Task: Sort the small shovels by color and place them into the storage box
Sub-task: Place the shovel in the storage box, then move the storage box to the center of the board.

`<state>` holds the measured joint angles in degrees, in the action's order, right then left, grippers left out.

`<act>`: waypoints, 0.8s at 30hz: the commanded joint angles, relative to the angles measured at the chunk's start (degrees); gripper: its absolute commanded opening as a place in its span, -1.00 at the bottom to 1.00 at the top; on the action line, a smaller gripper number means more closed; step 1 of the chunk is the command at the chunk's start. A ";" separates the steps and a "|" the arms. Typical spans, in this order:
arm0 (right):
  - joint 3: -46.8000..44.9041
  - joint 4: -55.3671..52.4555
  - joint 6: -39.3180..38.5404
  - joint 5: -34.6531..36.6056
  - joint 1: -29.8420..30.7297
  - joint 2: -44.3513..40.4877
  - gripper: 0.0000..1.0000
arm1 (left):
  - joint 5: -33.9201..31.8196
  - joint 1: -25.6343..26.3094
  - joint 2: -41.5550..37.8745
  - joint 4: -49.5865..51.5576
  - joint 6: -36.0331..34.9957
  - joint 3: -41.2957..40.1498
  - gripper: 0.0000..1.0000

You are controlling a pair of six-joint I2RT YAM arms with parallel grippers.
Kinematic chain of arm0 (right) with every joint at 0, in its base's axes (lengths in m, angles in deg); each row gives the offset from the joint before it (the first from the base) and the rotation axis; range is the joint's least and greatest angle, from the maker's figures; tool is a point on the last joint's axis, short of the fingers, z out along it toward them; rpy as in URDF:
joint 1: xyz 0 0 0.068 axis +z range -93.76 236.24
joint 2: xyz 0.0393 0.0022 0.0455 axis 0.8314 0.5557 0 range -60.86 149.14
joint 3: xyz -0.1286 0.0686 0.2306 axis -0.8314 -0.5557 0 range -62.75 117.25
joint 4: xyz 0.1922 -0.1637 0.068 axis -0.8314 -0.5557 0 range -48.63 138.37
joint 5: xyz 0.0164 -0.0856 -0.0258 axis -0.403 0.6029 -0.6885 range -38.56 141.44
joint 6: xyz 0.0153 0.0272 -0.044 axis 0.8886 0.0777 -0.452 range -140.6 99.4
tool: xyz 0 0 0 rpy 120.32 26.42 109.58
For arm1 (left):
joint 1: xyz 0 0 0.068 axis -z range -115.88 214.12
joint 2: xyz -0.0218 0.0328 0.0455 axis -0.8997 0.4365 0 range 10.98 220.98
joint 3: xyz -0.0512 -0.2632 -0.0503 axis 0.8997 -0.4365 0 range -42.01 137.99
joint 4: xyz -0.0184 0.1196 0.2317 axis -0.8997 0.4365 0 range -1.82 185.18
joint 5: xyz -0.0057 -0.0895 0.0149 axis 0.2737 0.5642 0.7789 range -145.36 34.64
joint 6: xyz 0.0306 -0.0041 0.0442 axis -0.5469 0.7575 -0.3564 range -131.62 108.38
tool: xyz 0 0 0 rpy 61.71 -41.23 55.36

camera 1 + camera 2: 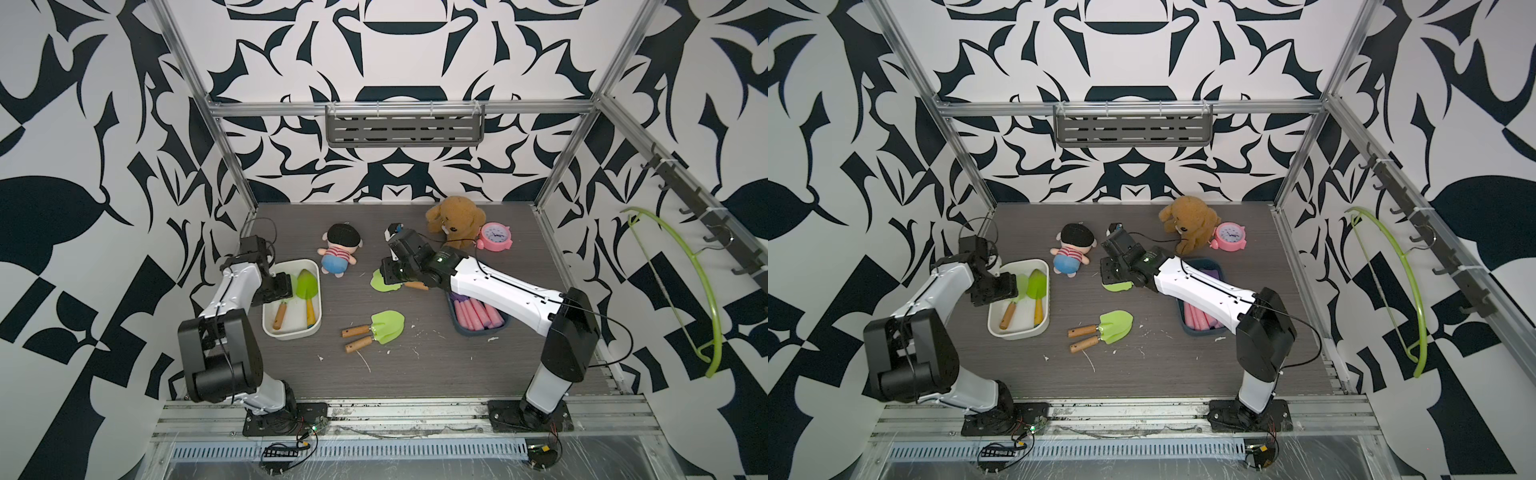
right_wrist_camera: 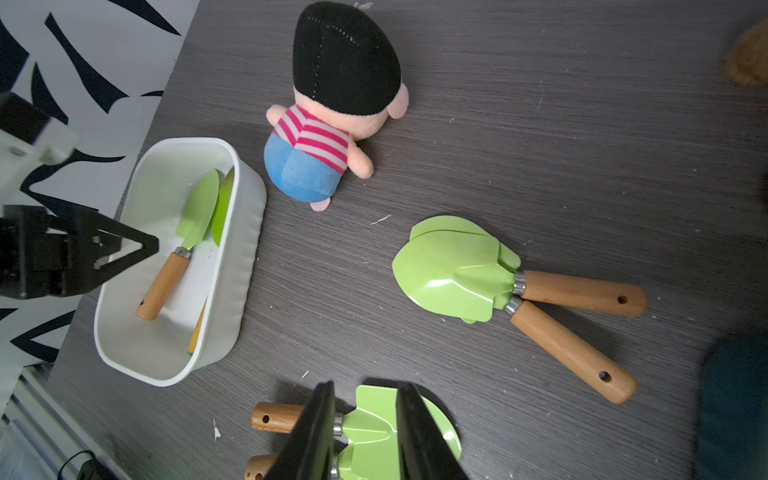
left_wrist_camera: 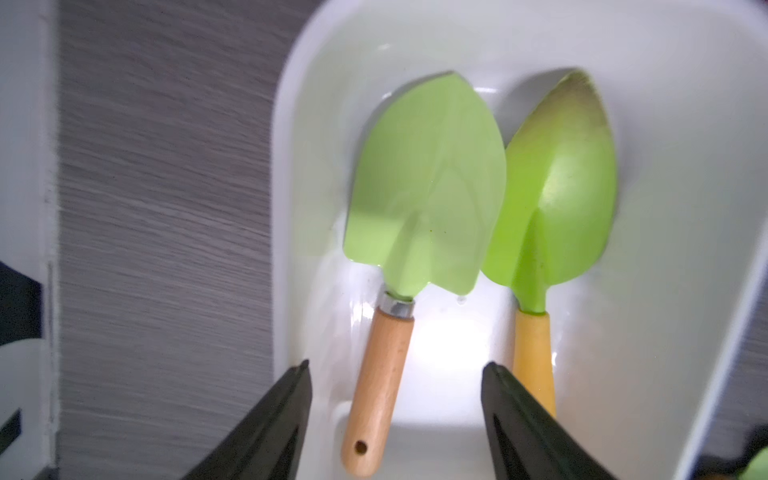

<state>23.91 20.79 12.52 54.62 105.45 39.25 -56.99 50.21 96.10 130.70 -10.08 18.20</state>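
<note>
The left end effector (image 3: 395,365) hangs wide open and empty over the wooden-handled shovel (image 3: 428,187) in the white box (image 1: 293,333). The right end effector (image 2: 365,388) (jaws narrowly parted) hovers empty, well above the green shovels (image 2: 374,436) on the bench (image 1: 374,374).

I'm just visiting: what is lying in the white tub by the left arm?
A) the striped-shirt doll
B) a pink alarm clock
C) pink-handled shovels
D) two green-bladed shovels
D: the white tub holds a wooden-handled shovel and a yellow-handled shovel, both with green blades, lying side by side.
</note>
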 commanded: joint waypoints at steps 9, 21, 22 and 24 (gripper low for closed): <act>3.55 2.64 0.91 -5.48 0.04 1.78 -0.38 | 10.23 -9.88 5.25 -2.17 5.13 3.58 0.99; 3.74 2.83 1.15 -6.10 0.05 2.14 -0.38 | 14.28 -6.00 10.15 -2.29 2.78 4.66 0.99; 3.85 2.77 1.15 -6.17 0.09 2.28 -0.38 | 13.69 -5.07 10.09 -2.52 2.02 4.53 0.99; 4.03 2.60 1.09 -6.32 0.07 2.37 -0.38 | 11.93 -2.70 10.06 -2.82 0.54 4.37 0.99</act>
<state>25.50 22.52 13.31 48.78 105.45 42.46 -44.20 44.57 105.74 127.86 -6.72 21.74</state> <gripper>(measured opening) 0.309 0.994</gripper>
